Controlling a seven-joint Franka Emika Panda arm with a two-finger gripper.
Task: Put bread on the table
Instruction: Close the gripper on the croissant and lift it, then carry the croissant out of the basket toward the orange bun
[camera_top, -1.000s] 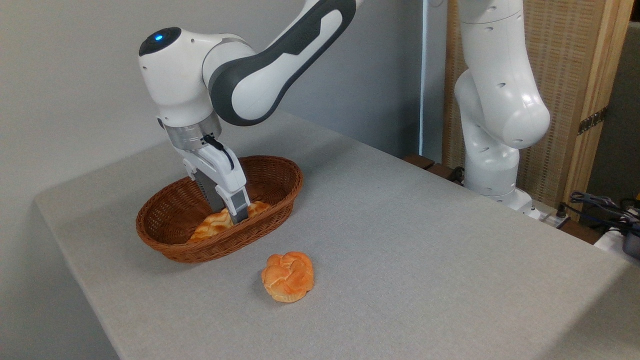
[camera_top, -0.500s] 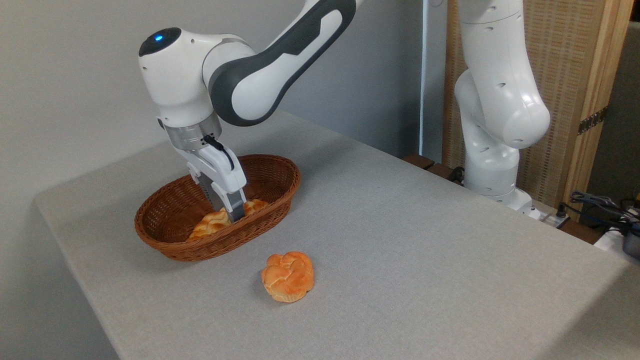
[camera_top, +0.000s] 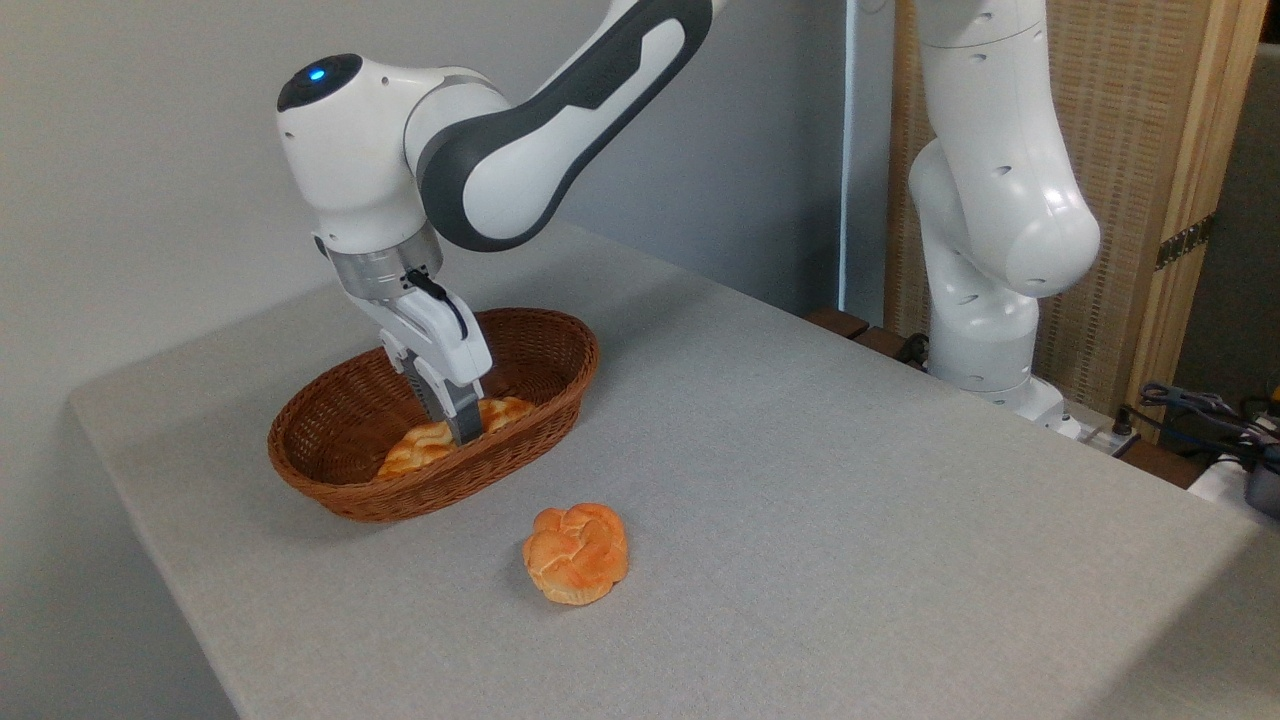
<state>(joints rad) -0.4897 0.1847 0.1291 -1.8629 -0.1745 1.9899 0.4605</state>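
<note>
Reaching down from above, the white and dark grey arm has its two-finger gripper (camera_top: 462, 428) inside the brown oval wicker basket (camera_top: 330, 478) at the left of the large light grey fabric-textured table (camera_top: 800, 480). The golden-yellow braided loaf of bread (camera_top: 425, 448) lies lengthwise along the basket floor, and the grey fingers (camera_top: 455, 410) come down over its middle, which is the sensible place to take a long loaf so it lifts level rather than tipping. The jaws appear closed on the loaf, though the fingertips are partly lost against the crust and the basket's near wall, so firm contact is a judgement, not a plain sight. The loaf's underside and its left end are hidden by that wall, and whether it sits on the weave or just clear of it cannot be told. Just in front of the basket's right end, a round orange knotted bun (camera_top: 576, 552) sits on the bare tabletop. Farther right stands the arm's white base (camera_top: 985, 330), with cables (camera_top: 1195, 405) cut off at the edge.
</note>
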